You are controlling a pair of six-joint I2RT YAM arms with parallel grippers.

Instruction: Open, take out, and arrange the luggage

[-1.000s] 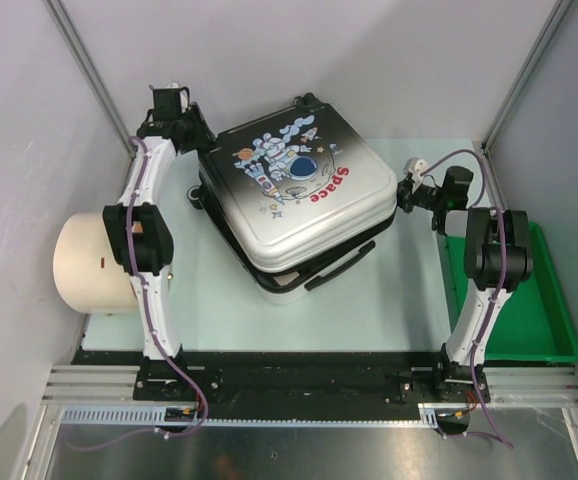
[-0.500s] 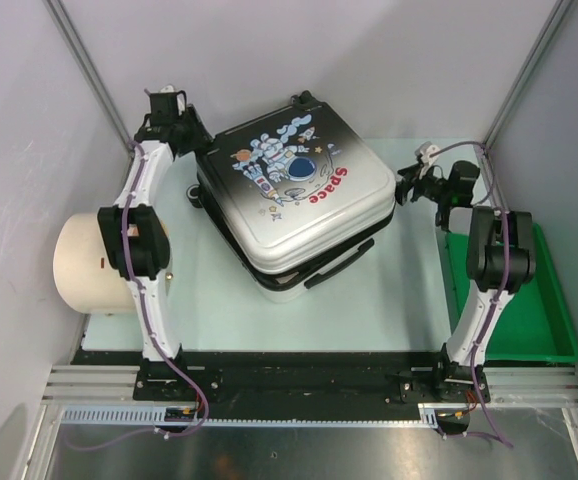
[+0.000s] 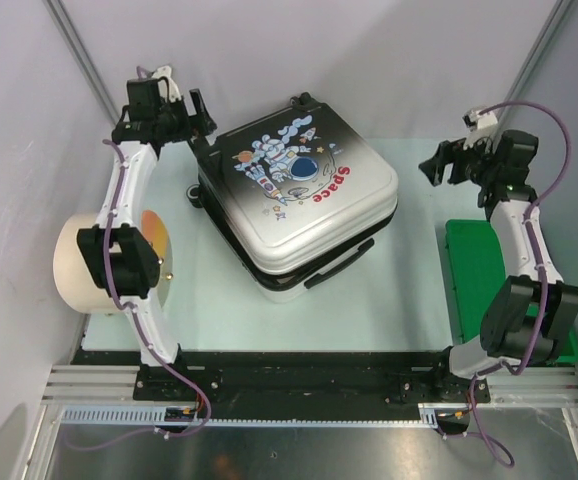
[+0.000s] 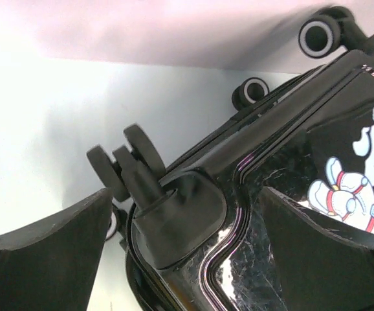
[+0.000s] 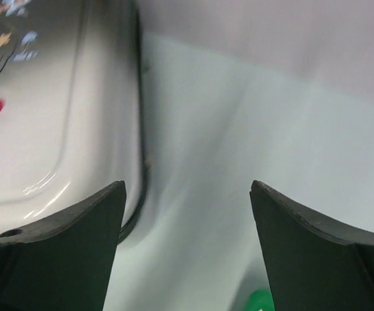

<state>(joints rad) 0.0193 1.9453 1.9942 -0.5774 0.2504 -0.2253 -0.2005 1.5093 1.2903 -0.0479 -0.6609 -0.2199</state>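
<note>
Centrally on the surface [image 3: 399,300], nearer its far edge: the luggage [image 3: 299,205]. Lies flat with the astronaut print up, turned askew to the edges, wheels [image 4: 125,162] toward the far-left corner, black handle toward the near edge. Shows both shells shut together, so keeps its lining and any contents out of sight.

Left pincer [image 3: 202,115]: released, fingers spread wide. Hovers at the far-left corner of the luggage, just beside the wheels. From the left wrist view, straddles the black wheel housing without visibly touching it. Grasps nothing.

Right pincer [image 3: 439,163]: released too, fingers apart with only pale surface between them. Hangs toward the far-right corner of the surface, apart from the white side of the luggage. Grasps nothing.

Along the right edge: a green bin [image 3: 469,270], partly covered by the right arm. Shows only green floor where visible.

At the left edge: a beige cylinder [image 3: 79,265] on its side, orange face toward the luggage, partly behind the left arm.
</note>
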